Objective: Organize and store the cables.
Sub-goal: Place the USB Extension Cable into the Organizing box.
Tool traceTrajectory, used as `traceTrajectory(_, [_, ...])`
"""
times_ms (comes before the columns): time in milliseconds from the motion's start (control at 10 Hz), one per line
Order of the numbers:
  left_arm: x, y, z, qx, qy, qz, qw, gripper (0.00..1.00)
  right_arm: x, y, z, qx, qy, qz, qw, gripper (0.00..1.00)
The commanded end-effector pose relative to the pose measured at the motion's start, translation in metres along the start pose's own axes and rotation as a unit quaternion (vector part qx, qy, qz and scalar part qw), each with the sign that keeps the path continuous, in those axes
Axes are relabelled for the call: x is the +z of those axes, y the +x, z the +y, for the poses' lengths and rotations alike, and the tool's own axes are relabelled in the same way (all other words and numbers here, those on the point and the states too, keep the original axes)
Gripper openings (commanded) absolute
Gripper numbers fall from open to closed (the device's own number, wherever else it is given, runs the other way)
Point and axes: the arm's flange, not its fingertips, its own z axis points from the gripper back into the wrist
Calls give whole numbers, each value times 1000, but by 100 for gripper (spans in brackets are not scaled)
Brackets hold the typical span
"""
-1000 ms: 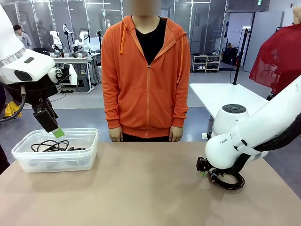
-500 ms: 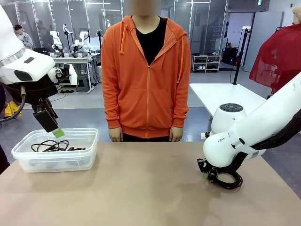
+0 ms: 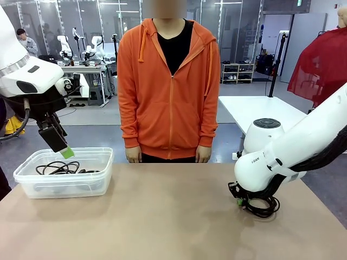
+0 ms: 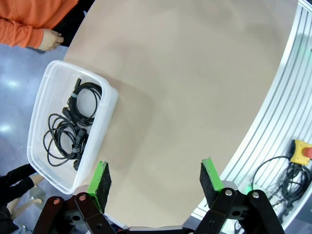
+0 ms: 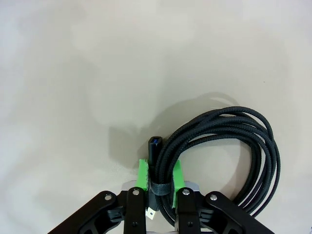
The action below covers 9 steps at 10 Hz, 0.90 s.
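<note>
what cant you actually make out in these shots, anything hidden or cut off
- Front view: the right gripper sits under its own white arm, so its grip on the coiled cable is hidden.
- Right wrist view: the cable runs off the bottom edge, and it is unclear whether it has left the table.
- Left wrist view: how many cables lie tangled in the clear bin.

**Readable text**

The one legible mark is a small dark print on the white casing of the right arm (image 3: 260,162), which seems to read "FRAN", cut off at its end. A green sign (image 3: 299,2) hangs at the ceiling; its content is too small to read.
</note>
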Motion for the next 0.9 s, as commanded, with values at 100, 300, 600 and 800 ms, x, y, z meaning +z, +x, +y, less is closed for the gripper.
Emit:
traceTrajectory(100, [3, 1, 2, -1, 4, 7, 1000, 93, 46, 5, 5, 22, -14, -2, 1000, 11])
traceTrajectory(300, [3, 1, 2, -1, 4, 7, 1000, 93, 107, 8, 11, 57, -3, 8, 998, 11])
traceTrajectory(600, [3, 1, 2, -1, 4, 7, 1000, 93, 151, 7, 34, 83, -6, 30, 996, 11])
traceTrajectory(800, [3, 1, 2, -1, 4, 7, 1000, 93, 158, 6, 70, 73, 7, 21, 997, 11])
